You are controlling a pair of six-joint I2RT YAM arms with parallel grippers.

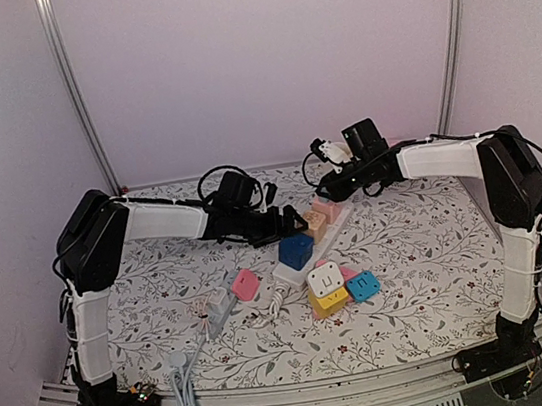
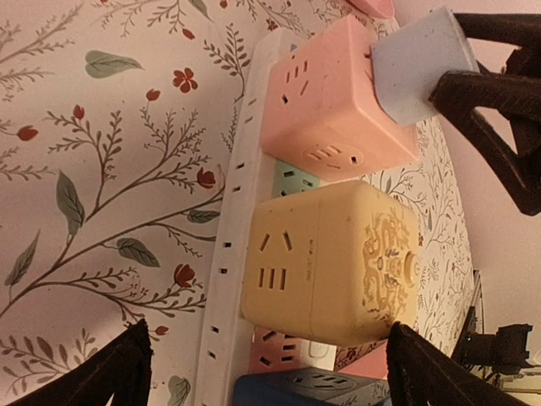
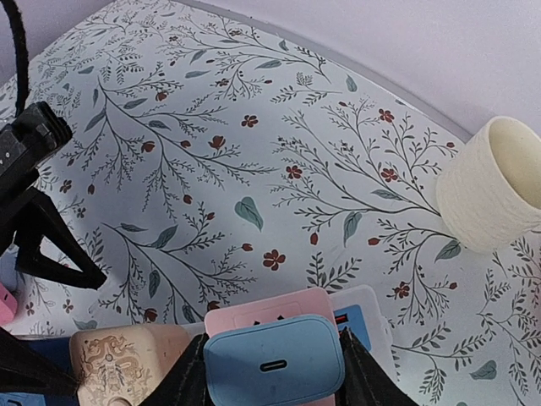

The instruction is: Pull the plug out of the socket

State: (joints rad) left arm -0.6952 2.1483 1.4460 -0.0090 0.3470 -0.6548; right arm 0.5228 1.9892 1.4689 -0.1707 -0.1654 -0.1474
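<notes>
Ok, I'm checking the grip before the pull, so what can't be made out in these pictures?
Prongs of the plug: hidden inside the pink cube, both wrist views.
Whether the right tool presses the plug: right wrist view, bottom edge cuts its fingers off.
The plug in the top view: too small, behind the right tool.
</notes>
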